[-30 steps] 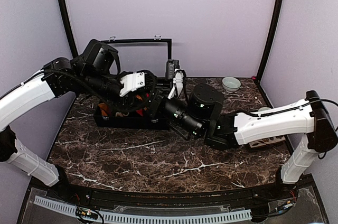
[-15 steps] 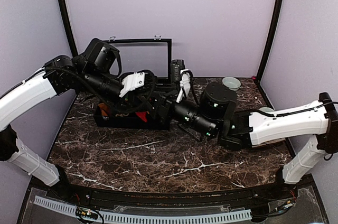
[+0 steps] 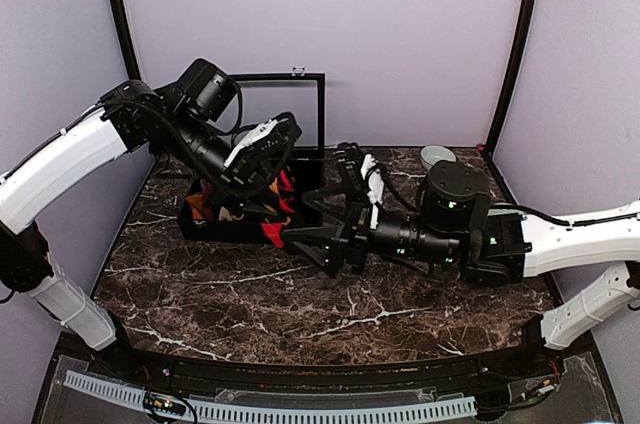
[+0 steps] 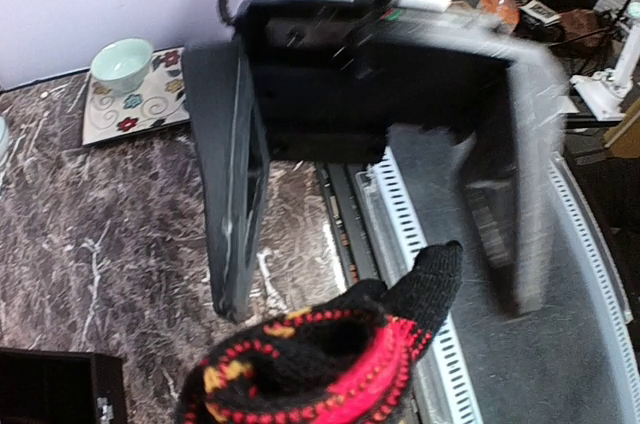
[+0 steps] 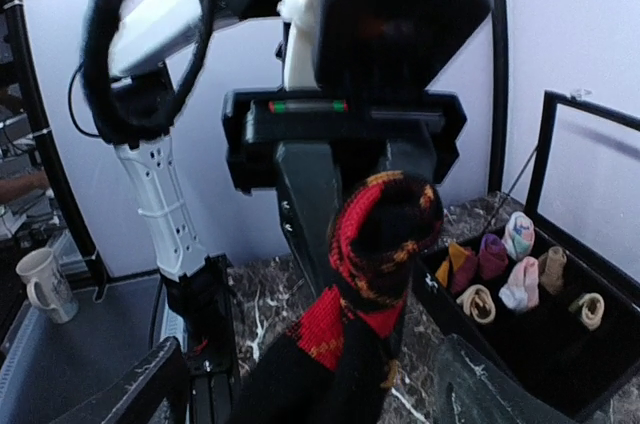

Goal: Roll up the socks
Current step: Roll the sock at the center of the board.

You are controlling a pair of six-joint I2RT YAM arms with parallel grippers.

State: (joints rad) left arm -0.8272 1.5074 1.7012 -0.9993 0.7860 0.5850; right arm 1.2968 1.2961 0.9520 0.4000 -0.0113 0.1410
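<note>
While the left gripper is clamped on the black argyle sock toward the counter's far edge, the right gripper gapes wide around its hanging end; contact unclear.

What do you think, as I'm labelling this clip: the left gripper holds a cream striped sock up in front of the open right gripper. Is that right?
Not quite. The sock in the left gripper is black with red-orange argyle diamonds, not cream striped, as the right wrist view shows. The rest stands: it is held up in front of the open right gripper.
</note>
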